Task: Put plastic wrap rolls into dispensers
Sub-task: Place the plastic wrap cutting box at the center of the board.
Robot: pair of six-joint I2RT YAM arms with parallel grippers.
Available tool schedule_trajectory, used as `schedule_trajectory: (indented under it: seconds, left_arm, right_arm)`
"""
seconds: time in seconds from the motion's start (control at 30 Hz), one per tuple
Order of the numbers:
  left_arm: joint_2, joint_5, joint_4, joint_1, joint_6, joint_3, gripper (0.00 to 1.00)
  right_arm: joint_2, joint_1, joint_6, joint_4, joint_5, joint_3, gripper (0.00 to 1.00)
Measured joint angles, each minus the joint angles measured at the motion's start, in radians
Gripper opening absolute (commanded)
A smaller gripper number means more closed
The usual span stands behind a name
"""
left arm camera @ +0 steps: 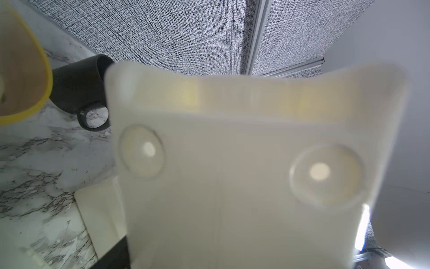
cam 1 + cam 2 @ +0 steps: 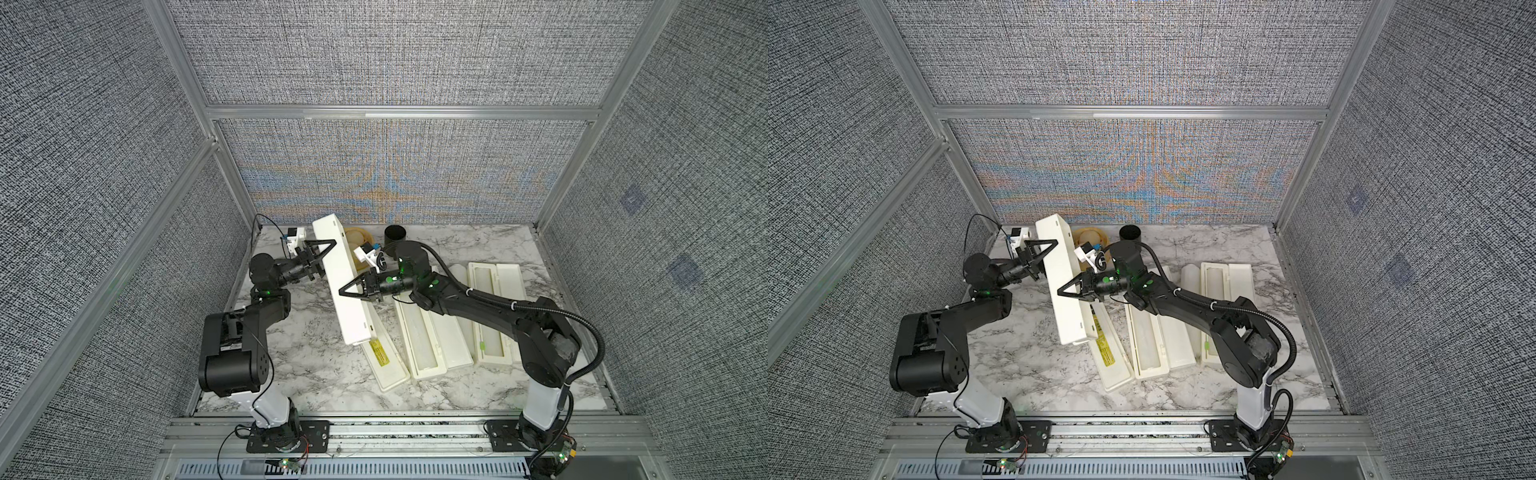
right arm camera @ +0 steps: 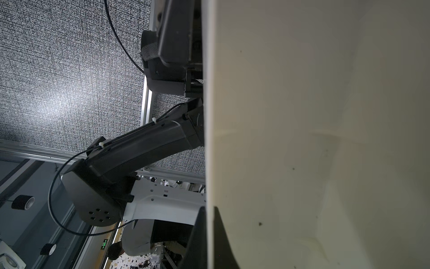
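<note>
A long cream-white dispenser is held tilted above the marble table, its far end raised toward the back wall. Its other half, with the yellow label, lies flat on the table. My right gripper is shut on this dispenser's thin side wall. My left gripper straddles its far end, and whether it presses cannot be seen. The box's underside fills the left wrist view. Two other dispensers lie open, each with a plastic wrap roll inside. A third roll lies between them.
A black cup and a round bamboo steamer stand at the back of the table behind the held dispenser. Grey fabric walls enclose the table on three sides. The right arm reaches over the middle dispenser.
</note>
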Motion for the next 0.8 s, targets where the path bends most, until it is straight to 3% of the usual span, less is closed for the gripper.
schedule_trajectory:
  seconds: [0.2, 0.3, 0.53, 0.8]
  left_arm:
    - [-0.154, -0.071, -0.686, 0.001, 0.432, 0.166, 1.00]
    - [-0.178, -0.111, -0.898, 0.024, 0.568, 0.206, 1.00]
    - [-0.221, -0.184, -1.160, 0.087, 0.710, 0.237, 1.00]
    - [-0.304, -0.373, -1.459, 0.129, 0.895, 0.309, 1.00]
  right_arm:
    - [-0.041, -0.010, -0.065, -0.066, 0.041, -0.006, 0.00]
    - [-0.029, -0.010, -0.058, -0.136, 0.093, -0.006, 0.00]
    - [0.014, 0.025, -0.068, -0.222, 0.139, 0.016, 0.00]
    - [0.141, 0.112, -0.092, -0.379, 0.246, 0.154, 0.00]
